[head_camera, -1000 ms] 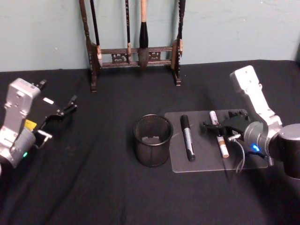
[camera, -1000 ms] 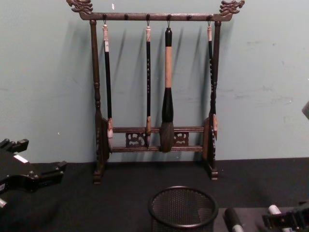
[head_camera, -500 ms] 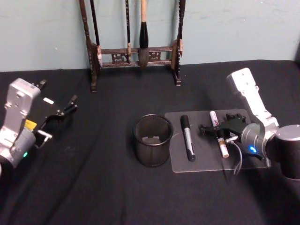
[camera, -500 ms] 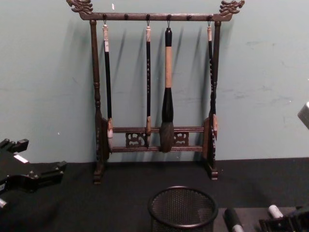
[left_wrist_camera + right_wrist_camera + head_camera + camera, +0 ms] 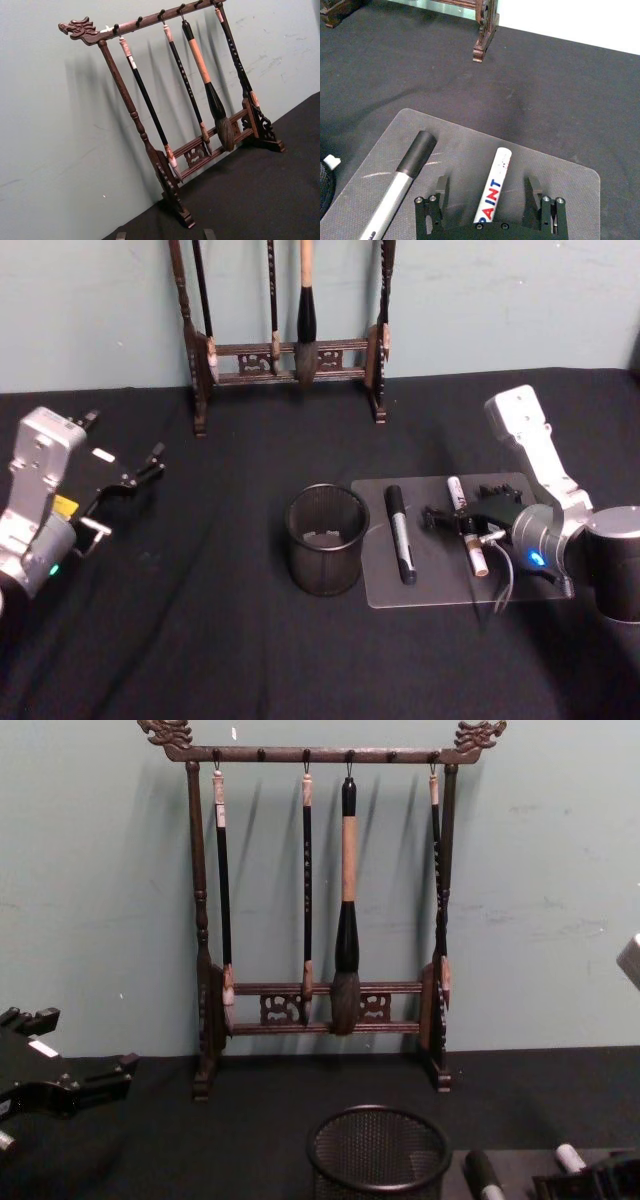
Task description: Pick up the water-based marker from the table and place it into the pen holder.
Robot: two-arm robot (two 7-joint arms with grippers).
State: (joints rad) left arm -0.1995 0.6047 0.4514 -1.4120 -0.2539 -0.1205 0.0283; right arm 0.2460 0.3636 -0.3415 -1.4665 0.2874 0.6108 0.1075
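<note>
So there's a black table (image 5: 200,630) with a wooden brush rack (image 5: 250,347) at the back by the wall, a clear mat (image 5: 440,585) right of centre, and the mesh pen holder (image 5: 320,565) standing just off the mat's left edge. The left gripper (image 5: 148,465) hangs off at the far left, well away from everything, fingers apart with nothing in them. The right gripper (image 5: 487,184) is over the mat with its fingers spread wide on either side of the white marker (image 5: 499,167), not touching it, while a black-capped marker (image 5: 400,535) lies on the mat between that one and the holder.
</note>
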